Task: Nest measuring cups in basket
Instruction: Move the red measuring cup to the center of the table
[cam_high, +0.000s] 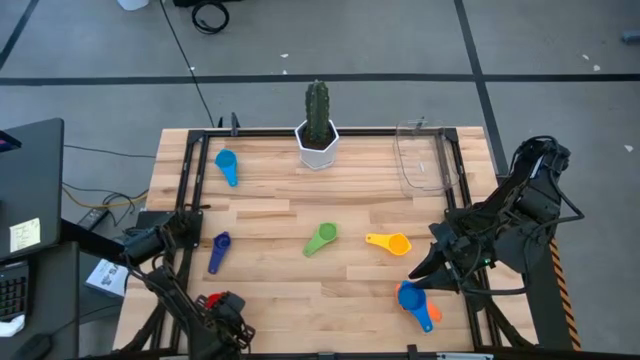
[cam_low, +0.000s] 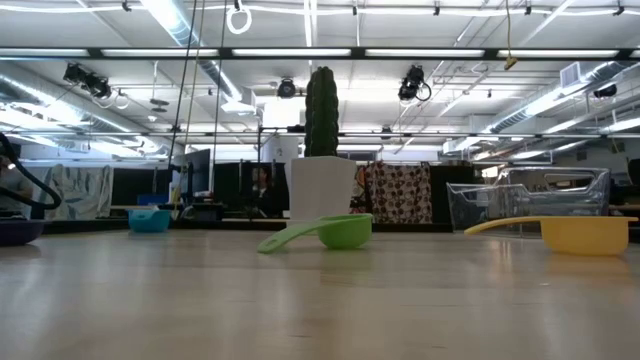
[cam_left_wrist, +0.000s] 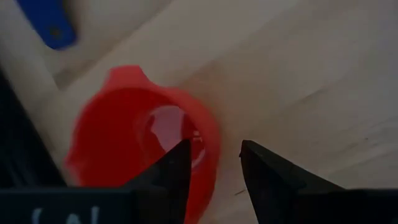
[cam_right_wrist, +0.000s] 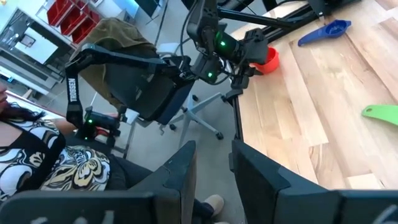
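Left wrist view: red measuring cup (cam_left_wrist: 140, 146) rim between parted left tool (cam_left_wrist: 214, 165) fingers.

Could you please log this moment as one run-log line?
left gripper: open, straddling red cup rim | right gripper: empty, above blue cup | basket: empty
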